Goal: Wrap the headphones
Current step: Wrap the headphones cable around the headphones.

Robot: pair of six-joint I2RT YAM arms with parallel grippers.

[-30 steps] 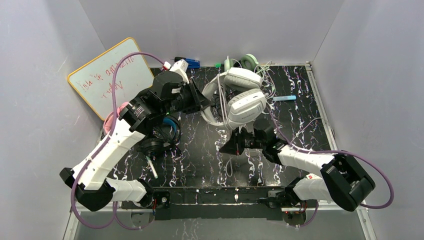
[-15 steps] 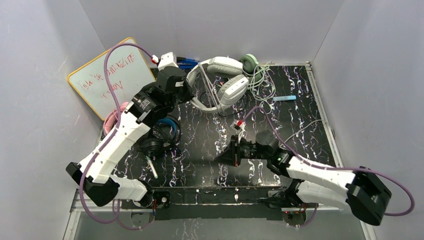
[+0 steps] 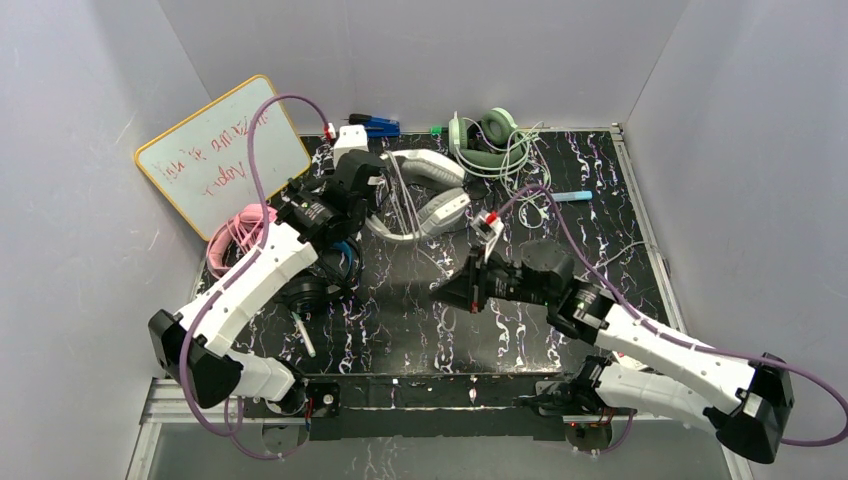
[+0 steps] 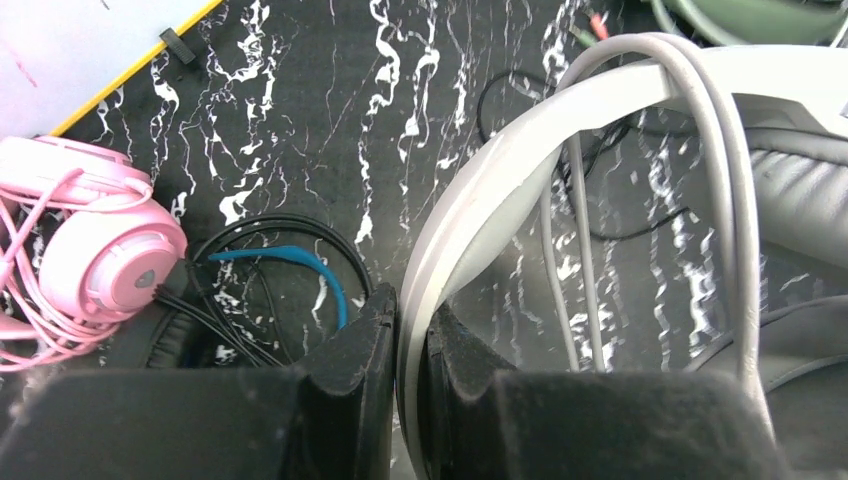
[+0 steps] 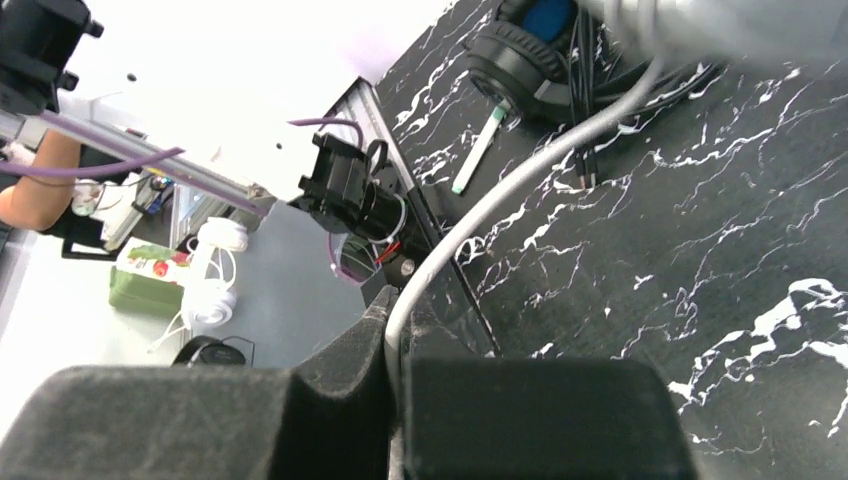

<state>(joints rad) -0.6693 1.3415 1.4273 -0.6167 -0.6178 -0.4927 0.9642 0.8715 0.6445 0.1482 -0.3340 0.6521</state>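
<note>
Well, left gripper (image 4: 412,330) reaches back clamping white-grey headphones (image 4: 500,190); right gripper (image 5: 395,330), raised, pinches cord (image 5: 520,185).

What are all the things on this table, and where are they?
white-grey headphones: one, white and grey, far middle
cord: one, grey, leading from them
pink headphones: one, pink, left edge
black-and-blue headphones: one, black and blue, under the left arm
green headphones: one, pale green, far edge
whiteboard: one, white with a yellow frame, far left
blue pen: one, light blue, far right
white pen: one, white, near left
table: one, black with white veins
left gripper: shut on the white-grey headband
right gripper: shut on the cord
</note>
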